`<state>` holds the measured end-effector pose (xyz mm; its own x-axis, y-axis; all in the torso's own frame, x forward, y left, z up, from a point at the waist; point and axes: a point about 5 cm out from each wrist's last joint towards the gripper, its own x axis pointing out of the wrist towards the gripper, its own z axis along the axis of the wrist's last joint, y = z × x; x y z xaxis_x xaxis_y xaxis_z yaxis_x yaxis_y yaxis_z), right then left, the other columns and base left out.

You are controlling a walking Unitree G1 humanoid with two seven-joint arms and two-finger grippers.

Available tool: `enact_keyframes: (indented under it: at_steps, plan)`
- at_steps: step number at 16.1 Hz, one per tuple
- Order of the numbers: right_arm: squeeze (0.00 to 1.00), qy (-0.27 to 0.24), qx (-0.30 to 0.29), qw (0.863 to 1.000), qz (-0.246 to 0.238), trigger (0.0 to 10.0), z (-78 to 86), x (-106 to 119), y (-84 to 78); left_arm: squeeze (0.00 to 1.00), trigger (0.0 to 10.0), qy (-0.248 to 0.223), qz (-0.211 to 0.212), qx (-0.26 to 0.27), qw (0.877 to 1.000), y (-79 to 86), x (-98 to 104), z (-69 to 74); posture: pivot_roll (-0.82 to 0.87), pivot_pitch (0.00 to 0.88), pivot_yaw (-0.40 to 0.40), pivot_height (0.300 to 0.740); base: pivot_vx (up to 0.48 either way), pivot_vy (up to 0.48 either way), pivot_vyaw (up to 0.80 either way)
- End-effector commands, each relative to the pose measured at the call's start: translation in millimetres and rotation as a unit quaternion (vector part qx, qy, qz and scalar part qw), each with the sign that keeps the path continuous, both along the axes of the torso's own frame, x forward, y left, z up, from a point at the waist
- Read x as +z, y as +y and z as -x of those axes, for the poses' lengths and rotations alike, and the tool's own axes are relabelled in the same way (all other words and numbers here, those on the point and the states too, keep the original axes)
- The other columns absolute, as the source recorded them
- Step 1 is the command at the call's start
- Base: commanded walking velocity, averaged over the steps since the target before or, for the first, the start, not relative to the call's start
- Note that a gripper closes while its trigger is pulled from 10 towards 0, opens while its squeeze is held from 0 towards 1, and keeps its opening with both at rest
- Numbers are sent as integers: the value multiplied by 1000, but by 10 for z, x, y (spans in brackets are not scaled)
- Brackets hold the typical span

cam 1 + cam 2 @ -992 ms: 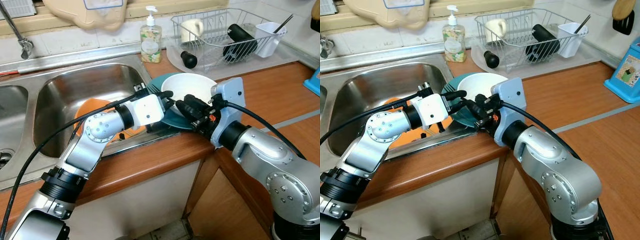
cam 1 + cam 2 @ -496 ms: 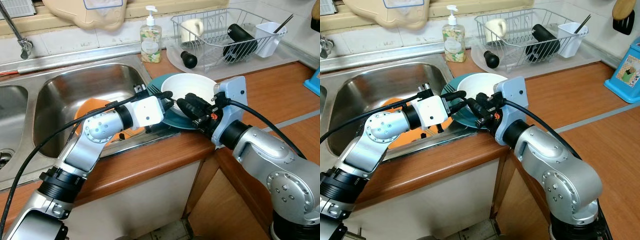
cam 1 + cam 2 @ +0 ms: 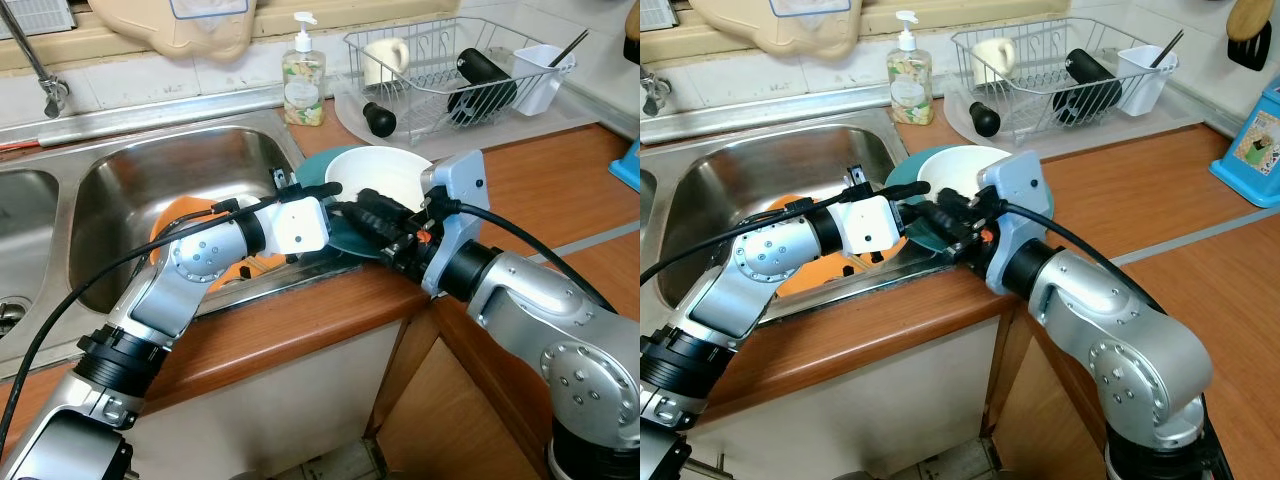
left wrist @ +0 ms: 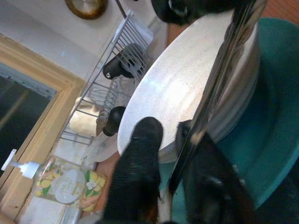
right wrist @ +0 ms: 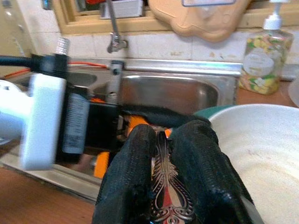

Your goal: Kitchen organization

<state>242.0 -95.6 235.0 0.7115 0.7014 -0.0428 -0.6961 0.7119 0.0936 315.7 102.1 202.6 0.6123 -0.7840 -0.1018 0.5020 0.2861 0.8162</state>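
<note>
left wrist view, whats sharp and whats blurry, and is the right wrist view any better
Left wrist view: near fingers and utensil smeared; white bowl, dish rack clearer. Right wrist view: ornate handle crisp; left gripper soft; soap bottle soft.

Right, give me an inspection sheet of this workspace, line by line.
Surface: wooden counter beside a steel sink.
Job's things: white bowl on teal plate at the sink's edge; ornate metal utensil.
Clutter: orange item in the sink; soap bottle; dish rack.
Grippers: right gripper shut on the utensil's handle; left gripper at the bowl's rim, its fingers either side of the utensil.
Cables: black cables along both arms.
Surroundings: tap, tiled wall, window sill.
</note>
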Motion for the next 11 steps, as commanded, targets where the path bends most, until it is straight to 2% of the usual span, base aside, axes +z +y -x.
enact_keyframes:
  at_steps: [1, 2, 5, 6, 7, 8, 9, 11]
  plan:
    - [0, -5, 7, 1000, 1, 0, 14, 28, 20, 0, 1725, -7, -8, 6, 1000, 19, 12, -19, -155, 0, 39, 740, 0, 0, 0]
    - [0, -6, 3, 1000, 0, 0, 3, 33, 10, 0, 0, -13, -9, 8, 1000, 30, 19, -23, -155, 0, 39, 740, 0, 0, 0]
    - [0, -8, -5, 1000, 1, 157, -18, 40, -2, 0, 0, -19, -7, 9, 1000, 60, 43, -21, -152, 0, 38, 740, 0, 0, 0]
    - [0, -9, -11, 1000, 5, 7843, -30, 40, -8, 0, 0, -21, -8, 11, 1000, 82, 47, -23, -150, 0, 38, 740, 0, 0, 0]
    - [0, -9, -16, 1000, 7, 10000, -42, 36, -12, 0, 0, -24, -13, 16, 999, 117, 43, -31, -149, 0, 37, 740, 0, 0, 0]
    - [0, -9, -18, 1000, 6, 10000, -48, 36, -13, 0, 0, -25, -15, 19, 999, 136, 43, -35, -148, 0, 38, 740, 0, 0, 0]
    - [1000, -8, -23, 1000, 1, 10000, -61, 38, -16, 0, 0, -25, -17, 24, 999, 173, 47, -43, -147, 0, 38, 740, 0, 0, 0]
    - [1000, -6, -20, 1000, -11, 10000, -70, 52, -7, 0, 0, -29, -21, 36, 999, 243, 68, -67, -145, 0, 38, 740, 0, 0, 0]
